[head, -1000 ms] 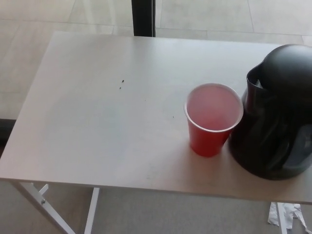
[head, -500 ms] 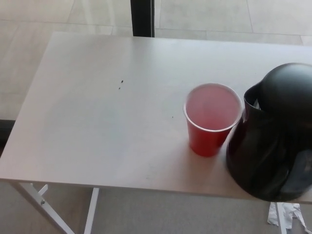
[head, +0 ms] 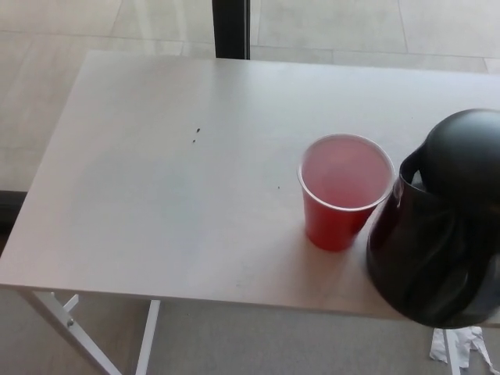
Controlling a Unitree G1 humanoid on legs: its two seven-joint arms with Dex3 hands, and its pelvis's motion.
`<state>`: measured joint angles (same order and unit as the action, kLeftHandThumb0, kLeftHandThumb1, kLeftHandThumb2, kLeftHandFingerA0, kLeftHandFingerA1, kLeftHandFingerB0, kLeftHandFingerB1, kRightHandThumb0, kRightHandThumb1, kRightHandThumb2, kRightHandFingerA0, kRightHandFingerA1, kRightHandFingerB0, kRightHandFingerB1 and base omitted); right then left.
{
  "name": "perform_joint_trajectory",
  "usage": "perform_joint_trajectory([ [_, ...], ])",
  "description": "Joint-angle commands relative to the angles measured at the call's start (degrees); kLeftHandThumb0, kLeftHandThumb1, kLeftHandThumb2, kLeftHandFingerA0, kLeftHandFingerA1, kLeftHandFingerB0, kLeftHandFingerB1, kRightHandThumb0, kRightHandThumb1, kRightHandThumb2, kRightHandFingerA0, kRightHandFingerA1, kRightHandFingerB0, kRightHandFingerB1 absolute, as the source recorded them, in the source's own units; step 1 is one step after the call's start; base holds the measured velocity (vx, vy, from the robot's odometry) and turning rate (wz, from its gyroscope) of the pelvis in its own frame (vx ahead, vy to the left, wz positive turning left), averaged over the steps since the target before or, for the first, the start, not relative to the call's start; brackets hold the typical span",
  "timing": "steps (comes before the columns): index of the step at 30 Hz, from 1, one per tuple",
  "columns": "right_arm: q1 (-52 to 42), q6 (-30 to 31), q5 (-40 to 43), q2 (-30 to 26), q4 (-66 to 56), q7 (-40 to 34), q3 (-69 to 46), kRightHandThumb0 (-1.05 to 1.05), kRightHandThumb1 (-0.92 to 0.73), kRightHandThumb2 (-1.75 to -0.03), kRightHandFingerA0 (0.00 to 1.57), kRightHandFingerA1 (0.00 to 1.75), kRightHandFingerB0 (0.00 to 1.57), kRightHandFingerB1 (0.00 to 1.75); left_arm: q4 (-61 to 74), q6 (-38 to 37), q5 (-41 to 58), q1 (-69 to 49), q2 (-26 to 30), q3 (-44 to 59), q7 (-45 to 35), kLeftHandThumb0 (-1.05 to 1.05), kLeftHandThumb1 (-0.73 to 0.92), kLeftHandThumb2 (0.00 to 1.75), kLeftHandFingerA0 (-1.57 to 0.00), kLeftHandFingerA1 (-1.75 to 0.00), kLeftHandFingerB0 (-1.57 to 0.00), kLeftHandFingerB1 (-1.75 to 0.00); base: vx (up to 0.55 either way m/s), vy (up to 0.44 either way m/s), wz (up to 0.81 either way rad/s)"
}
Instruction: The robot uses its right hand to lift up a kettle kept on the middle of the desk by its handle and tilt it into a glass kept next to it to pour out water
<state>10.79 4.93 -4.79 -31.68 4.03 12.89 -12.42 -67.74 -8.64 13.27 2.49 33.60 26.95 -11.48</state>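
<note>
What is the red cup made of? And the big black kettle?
The cup looks like thin plastic: red outside, pale and smooth inside, with a thin rolled rim. The kettle looks like glossy black plastic, since soft highlights show on its rounded body, though coated metal can't be ruled out.

A plain indoor room, perhaps an office or test space, though nothing settles which. A bare pale desk [head: 172,195] on thin white metal legs [head: 66,320] stands on a floor of large beige tiles [head: 328,23], with a dark upright post [head: 231,28] just beyond the desk's far edge.
</note>
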Motion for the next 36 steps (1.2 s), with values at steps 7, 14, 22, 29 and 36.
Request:
perform_joint_trajectory([
  [7, 11.07, 22.52, 9.16, 7.57, 0.37, -6.92, -11.07, -0.14, -0.54, -1.21, 0.92, 1.75, 0.75, 1.6, 0.35, -1.16, -0.09, -0.37, 1.18, 0.09, 1.31, -0.73, 0.69, 0.61, -0.82, -0.58, -0.57, -0.52, 0.0, 0.0, 0.0],
  [14, 12.17, 27.15, 9.19, 8.73, -0.48, -7.08, -13.61, -0.16, -0.58, -1.16, 0.91, 1.75, 0.64, 1.73, 0.69, -1.61, -0.34, -0.48, 1.39, -0.09, 1.23, -0.79, 0.56, 0.81, -0.77, -0.62, -0.52, -0.56, 0.0, 0.0, 0.0],
  [22, 13.96, 32.7, 8.81, 10.23, -2.69, -7.52, -15.68, -0.28, -0.92, -0.75, 0.89, 1.75, 0.57, 1.75, 1.11, -1.65, -0.64, -0.43, 1.22, -0.46, 1.41, -0.75, 0.59, 1.01, -0.74, -0.66, -0.48, -0.59, 0.0, 0.0, 0.0],
  [29, 12.91, 29.4, 9.69, 11.72, -6.12, -3.43, -14.93, -0.11, -0.49, -1.21, 0.98, 1.75, 0.69, 1.67, 0.66, -1.5, -0.72, 0.55, 1.33, -0.75, 1.51, -0.75, 0.72, 0.63, -0.76, -0.56, -0.56, -0.49, 0.0, 0.0, 0.0],
  [36, 11.85, 26.45, 10.38, 12.88, -9.91, -2.25, -12.71, -0.16, -0.41, -1.25, 1.28, 1.5, 1.1, 1.39, 1.32, -1.58, -0.92, 0.4, 1.27, -1.33, 1.69, -0.77, 0.73, 0.62, -0.76, -0.55, -0.56, -0.49, 0.0, 0.0, 0.0],
])
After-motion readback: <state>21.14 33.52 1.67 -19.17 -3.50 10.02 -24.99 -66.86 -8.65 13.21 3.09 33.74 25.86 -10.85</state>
